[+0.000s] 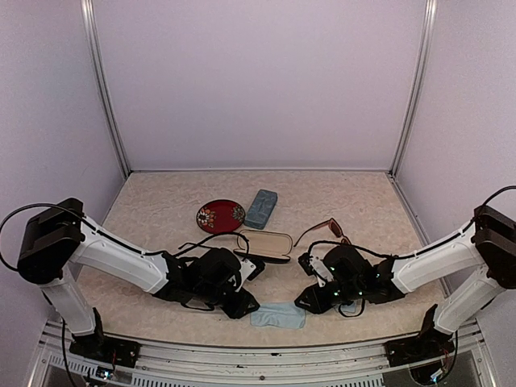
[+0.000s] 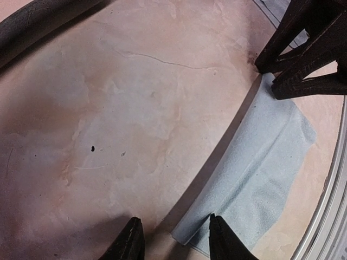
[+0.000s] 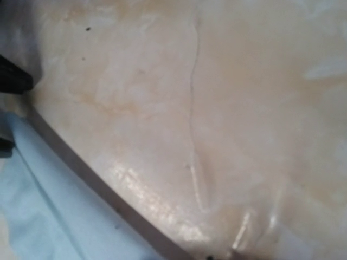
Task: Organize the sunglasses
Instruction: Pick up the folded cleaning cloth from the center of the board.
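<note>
blue cloth (image 2: 260, 168), near edge of table (image 1: 153, 210). left gripper (image 2: 176, 238) spread, cloth corner between tips. right gripper (image 2: 269, 76) at cloth's far end, cannot tell if pinching. reddish-brown sunglasses (image 1: 326, 230) mid-table, untouched. likely cloth lift: pinch fabric only, raise both ends level.

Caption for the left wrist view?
Open left gripper straddling a corner of the light blue cloth, right gripper at its far end.

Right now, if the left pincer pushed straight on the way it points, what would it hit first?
Most likely the near corner of the light-blue cloth, which lies between the fingertips of the left pincer, with the table just beneath. The right pincer is at the cloth's far end; depth is unclear.
</note>
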